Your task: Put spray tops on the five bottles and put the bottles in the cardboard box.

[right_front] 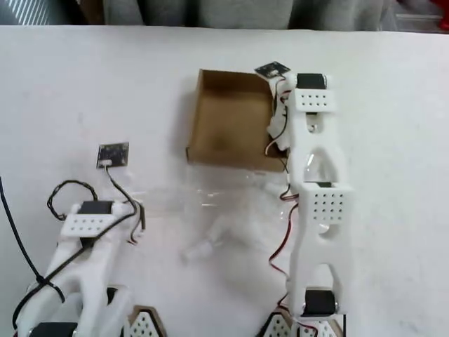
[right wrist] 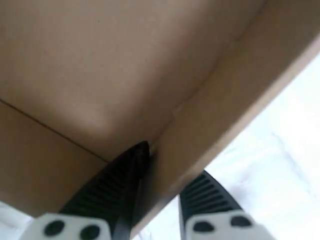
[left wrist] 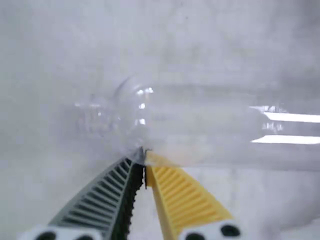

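The open cardboard box (right_front: 231, 119) lies at the middle of the white table, with nothing in the part of it that shows. My right gripper (right_front: 278, 132) stands at its right wall. In the right wrist view the gripper (right wrist: 172, 160) straddles that wall (right wrist: 235, 85), one black finger (right wrist: 131, 167) inside and one outside, shut on it. Clear bottles lie on their sides in front of the box (right_front: 175, 200) (right_front: 210, 239). My left gripper (left wrist: 144, 156) is shut, its grey and yellow tips touching the shoulder of one clear bottle (left wrist: 210, 130); it also shows in the high view (right_front: 138, 217).
Red and black cables (right_front: 280, 239) run along the right arm, and a black cable loop (right_front: 66, 196) lies by the left arm. The table's far edge (right_front: 105, 25) runs behind the box. Bare table (right_front: 393, 175) lies right of the right arm.
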{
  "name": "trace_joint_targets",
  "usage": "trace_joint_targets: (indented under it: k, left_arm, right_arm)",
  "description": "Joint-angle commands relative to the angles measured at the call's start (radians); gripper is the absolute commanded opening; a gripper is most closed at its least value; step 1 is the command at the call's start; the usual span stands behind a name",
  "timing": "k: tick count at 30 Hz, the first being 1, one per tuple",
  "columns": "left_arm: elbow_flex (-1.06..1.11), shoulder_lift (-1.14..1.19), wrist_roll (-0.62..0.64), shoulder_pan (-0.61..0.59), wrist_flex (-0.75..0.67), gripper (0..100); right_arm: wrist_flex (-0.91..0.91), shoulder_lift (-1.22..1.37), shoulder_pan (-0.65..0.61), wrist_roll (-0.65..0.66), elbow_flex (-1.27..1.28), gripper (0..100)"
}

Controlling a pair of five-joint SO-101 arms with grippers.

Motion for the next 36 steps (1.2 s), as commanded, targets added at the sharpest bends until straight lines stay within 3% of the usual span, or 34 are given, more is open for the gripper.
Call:
trace_joint_targets:
  k: [1,11,19,22,25,30,36]
  left_arm:
    - [-0.055,0.007,0.011,-0.008,-0.017,3]
    - [-0.054,0.007,0.011,-0.008,-0.037,3]
    - [-0.054,0.007,0.011,-0.008,-0.037,3]
    - [-0.052,0.007,0.011,-0.008,-0.038,3]
    - [-0.052,0.007,0.011,-0.008,-0.038,3]
    - [-0.051,0.007,0.011,-0.008,-0.038,3]
    - [-0.051,0.007,0.011,-0.008,-0.038,3]
  right_arm:
    - [0.024,-0.087,-0.042,0.021,-0.006,1.8]
    - [0.019,-0.202,-0.053,0.017,0.12,1.8]
    - [-0.243,-0.475,-0.062,-0.008,0.559,2.0]
    - [-0.294,-0.535,-0.058,-0.018,0.638,8.3]
    - [-0.328,-0.539,-0.051,-0.081,0.667,15.5]
    - [-0.343,-0.519,-0.021,-0.247,0.664,0.9]
    - [-0.334,-0.526,0.024,-0.339,0.664,6.1]
